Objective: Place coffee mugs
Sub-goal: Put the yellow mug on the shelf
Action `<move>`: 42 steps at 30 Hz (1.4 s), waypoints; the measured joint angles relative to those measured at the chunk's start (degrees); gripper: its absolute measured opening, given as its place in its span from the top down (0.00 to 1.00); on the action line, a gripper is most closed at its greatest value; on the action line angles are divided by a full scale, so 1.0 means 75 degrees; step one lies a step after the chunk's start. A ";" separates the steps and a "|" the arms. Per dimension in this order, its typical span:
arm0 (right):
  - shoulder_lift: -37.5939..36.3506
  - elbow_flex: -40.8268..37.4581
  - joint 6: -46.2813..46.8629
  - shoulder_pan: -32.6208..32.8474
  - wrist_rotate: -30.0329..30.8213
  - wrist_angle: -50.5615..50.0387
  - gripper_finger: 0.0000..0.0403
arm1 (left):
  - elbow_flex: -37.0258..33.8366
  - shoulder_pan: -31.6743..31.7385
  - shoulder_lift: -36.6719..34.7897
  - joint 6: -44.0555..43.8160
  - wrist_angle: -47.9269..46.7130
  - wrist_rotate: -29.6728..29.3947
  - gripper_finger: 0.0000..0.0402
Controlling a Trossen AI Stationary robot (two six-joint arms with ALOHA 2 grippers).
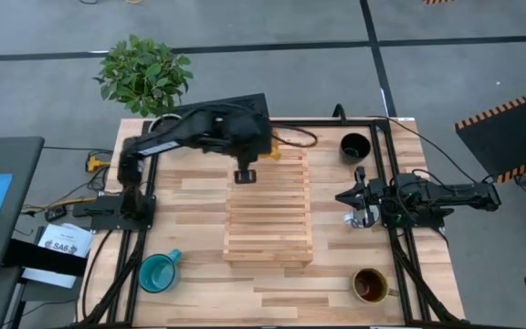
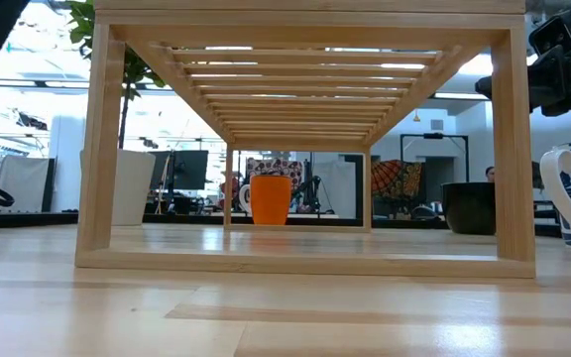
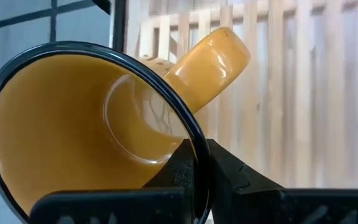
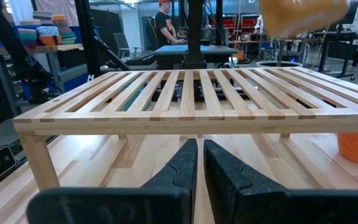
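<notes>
Left gripper (image 3: 201, 180) clamps the unmarked amber-yellow mug's (image 3: 92, 124) rim above the slatted rack (image 1: 268, 215).

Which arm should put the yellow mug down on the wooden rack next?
Left. The left gripper grips the yellow mug by its rim, above the far end of the wooden rack. The right gripper is slightly open and empty, beside the rack near the white mug.

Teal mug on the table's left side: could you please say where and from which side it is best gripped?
The teal mug stands upright, mouth open upward, handle angled toward the rack. Probably come straight down and pinch the rim wall, one finger inside, on the side away from the handle, as the left gripper pinches the amber-yellow mug.
</notes>
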 joint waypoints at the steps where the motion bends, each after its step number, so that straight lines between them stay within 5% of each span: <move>1: 0.0000 0.0000 0.0000 0.0000 0.0000 0.0000 0.86 | -0.0121 0.0008 0.0030 0.0214 -0.0031 -0.0008 1.00; 15: 0.0000 0.0000 0.0020 0.0003 0.0000 0.0000 0.86 | -0.0241 0.0135 0.0463 0.0884 0.1521 0.1121 1.00; 35: 0.0000 -0.0003 -0.0009 0.0006 0.0000 -0.0003 0.86 | -0.0238 0.0143 0.1057 0.1497 0.1800 0.1018 0.97; 42: 0.0000 -0.0003 -0.0007 0.0006 0.0000 -0.0003 0.86 | -0.0238 0.0143 0.1057 0.1613 0.1886 0.0802 0.86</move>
